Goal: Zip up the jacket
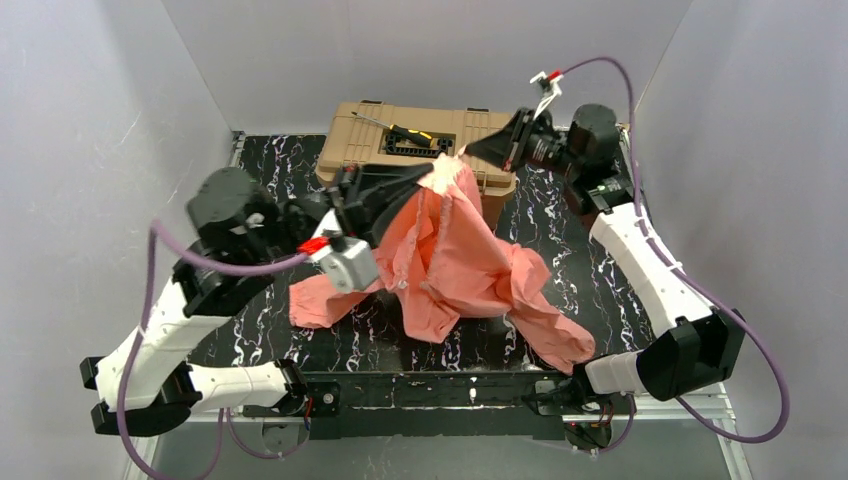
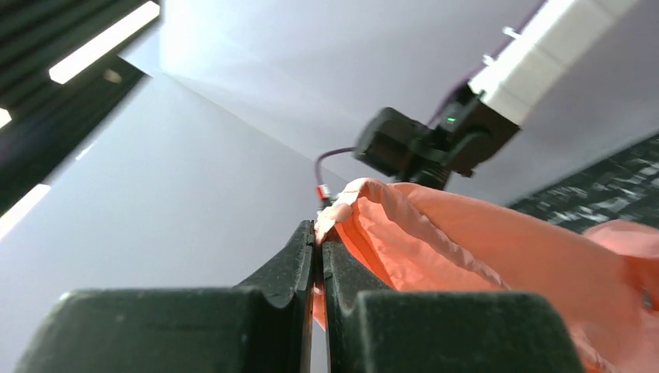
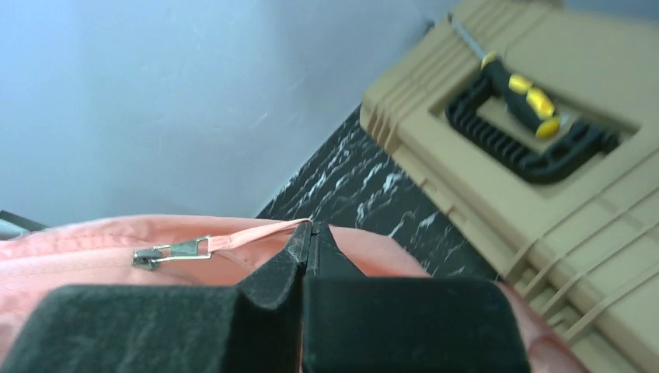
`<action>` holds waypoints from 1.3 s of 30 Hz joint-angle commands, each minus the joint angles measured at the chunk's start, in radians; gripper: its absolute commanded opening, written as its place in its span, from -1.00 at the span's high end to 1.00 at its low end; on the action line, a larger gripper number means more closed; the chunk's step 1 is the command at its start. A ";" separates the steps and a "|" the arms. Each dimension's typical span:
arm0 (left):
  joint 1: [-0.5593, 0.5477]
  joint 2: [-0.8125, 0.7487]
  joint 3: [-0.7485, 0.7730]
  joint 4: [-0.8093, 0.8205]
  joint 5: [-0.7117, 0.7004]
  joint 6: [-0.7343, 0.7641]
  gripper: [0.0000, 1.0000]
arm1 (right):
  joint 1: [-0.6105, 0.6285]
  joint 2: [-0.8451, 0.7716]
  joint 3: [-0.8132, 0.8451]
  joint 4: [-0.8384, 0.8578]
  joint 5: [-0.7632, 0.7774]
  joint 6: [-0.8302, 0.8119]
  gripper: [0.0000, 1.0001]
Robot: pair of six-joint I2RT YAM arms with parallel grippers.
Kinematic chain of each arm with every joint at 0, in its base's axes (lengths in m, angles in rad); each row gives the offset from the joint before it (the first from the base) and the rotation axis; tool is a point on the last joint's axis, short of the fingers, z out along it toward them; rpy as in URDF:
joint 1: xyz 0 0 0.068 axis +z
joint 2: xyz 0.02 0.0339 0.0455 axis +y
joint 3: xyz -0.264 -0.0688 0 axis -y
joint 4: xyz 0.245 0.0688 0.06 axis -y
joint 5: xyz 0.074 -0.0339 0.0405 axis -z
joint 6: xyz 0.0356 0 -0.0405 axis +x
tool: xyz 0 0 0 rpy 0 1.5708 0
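Overhead view: bright, even, diffuse white light with no glare. Sharp except for the moving arms. Shadows around the jacket (image 1: 455, 260) are lost against the dark desk (image 1: 570, 225). The pale walls (image 1: 90, 150) either side of the jacket lean outward, a wide-angle distortion.

Left wrist view: ceiling light strips (image 2: 101, 43) up and left of the jacket, blown out white. My left fingers (image 2: 284, 268), at the jacket's edge, dark and blurred by nearness. Fabric soft; hardware behind the jacket softer.

Right wrist view: cool bluish cast on the wall above the jacket. My right fingers (image 3: 284, 268) dark, out of focus. Zipper pull (image 3: 172, 251) on the jacket fairly crisp. Toolbox (image 3: 544, 179) right of the jacket blurred.
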 commanded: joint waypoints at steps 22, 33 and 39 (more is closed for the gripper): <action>0.024 -0.595 -0.531 -0.812 -0.142 0.112 1.00 | -0.165 -0.187 0.073 -0.329 0.354 -0.237 0.97; 0.025 -0.425 -0.490 -0.462 -0.209 -0.518 -0.77 | -0.145 -0.245 0.004 -0.247 0.109 -0.069 0.97; 0.026 -0.130 -0.379 -0.132 -0.357 -0.710 -0.97 | -0.128 -0.286 -0.028 -0.218 0.090 -0.018 0.97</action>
